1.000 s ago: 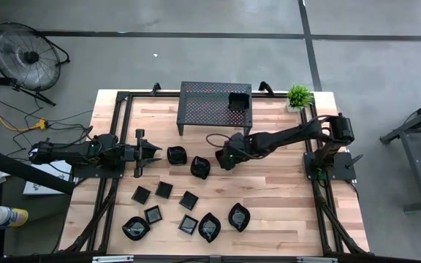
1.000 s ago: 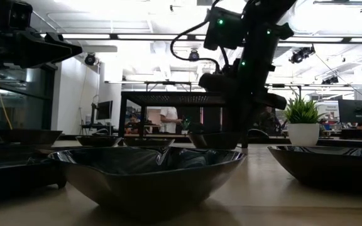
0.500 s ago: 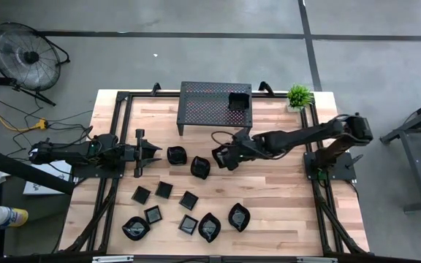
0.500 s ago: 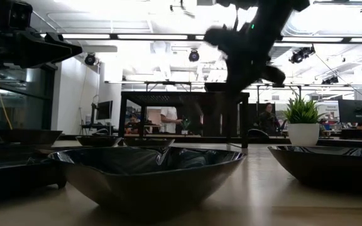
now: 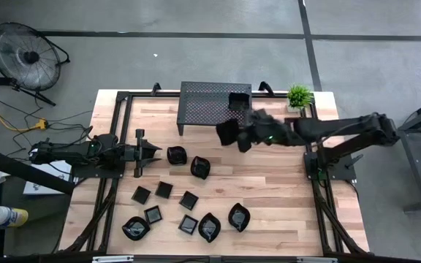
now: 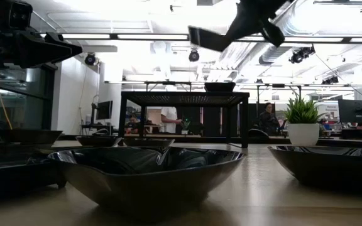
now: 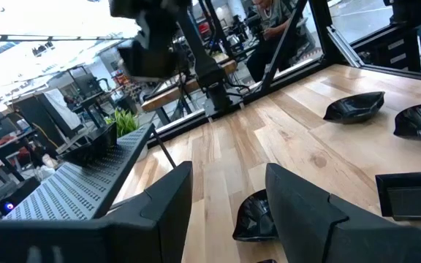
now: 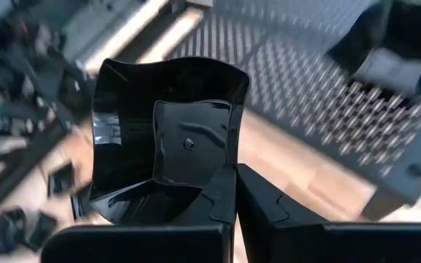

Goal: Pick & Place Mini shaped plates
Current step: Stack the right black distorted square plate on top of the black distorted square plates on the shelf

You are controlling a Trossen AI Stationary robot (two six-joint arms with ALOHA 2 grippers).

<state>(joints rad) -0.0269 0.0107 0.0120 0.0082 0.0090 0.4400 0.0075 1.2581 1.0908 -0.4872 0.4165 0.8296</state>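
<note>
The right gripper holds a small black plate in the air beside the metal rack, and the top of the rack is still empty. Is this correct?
Not quite. The right gripper does hold a small black plate up beside the metal rack, but the rack's top is not empty: one black plate already sits at its right end. The high view shows this, and the low view shows it as a dark shape on top of the rack.

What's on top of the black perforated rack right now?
One small black dish sits near the right end of the rack. The right gripper, holding another plate, covers part of that end.
</note>
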